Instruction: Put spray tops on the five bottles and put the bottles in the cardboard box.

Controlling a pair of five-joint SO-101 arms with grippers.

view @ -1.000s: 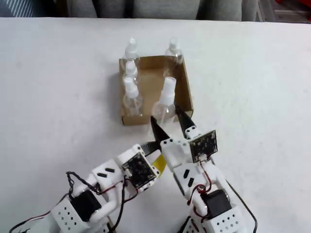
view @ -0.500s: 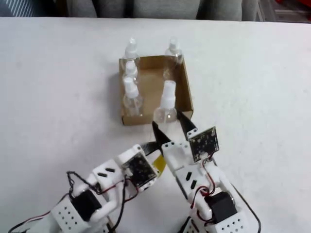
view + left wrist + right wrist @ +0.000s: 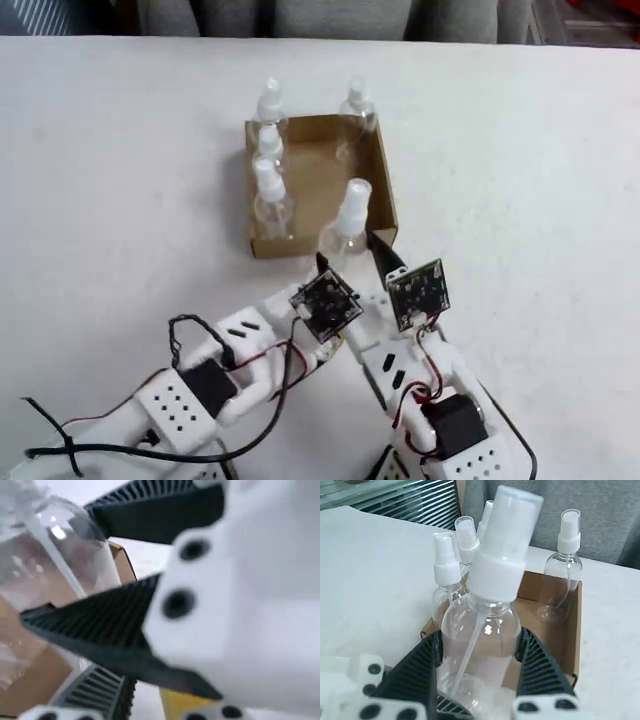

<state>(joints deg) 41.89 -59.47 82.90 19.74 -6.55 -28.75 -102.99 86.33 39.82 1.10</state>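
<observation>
— White tabletop [image 3: 120, 180] runs out to grey upholstery [image 3: 330, 15] along the far edge. What do we have on it?

— We see an open cardboard box [image 3: 386, 200] mid-table and five clear bottles, each wearing a white spray top.

— Where do they stand?

— Three make a row along the box's left wall: the near bottle [image 3: 271, 205], the middle bottle [image 3: 268, 145] and the far bottle [image 3: 270, 100] at the far-left corner. We cannot tell whether that last one is inside or just behind the wall. The fourth bottle [image 3: 356, 105] stands upright at the far-right corner, and in the right wrist view it is inside the box.

— And the last one?

— The fifth bottle [image 3: 482, 630] is roughly upright at the box's near-right corner. Its base is hidden, so we cannot say whether it rests on the box floor. The right gripper [image 3: 479, 655] pinches its body, one black ribbed finger against each side.

— What of the other arm?

— The left arm [image 3: 230, 360] lies close beside the right one. The left gripper [image 3: 97, 695] sits just beside the right gripper's nearer finger, close to the fifth bottle. It is spread, not pressed together.

— Any writing?

— Print on the small wrist boards [image 3: 418, 290] is too fine for us to read.
</observation>
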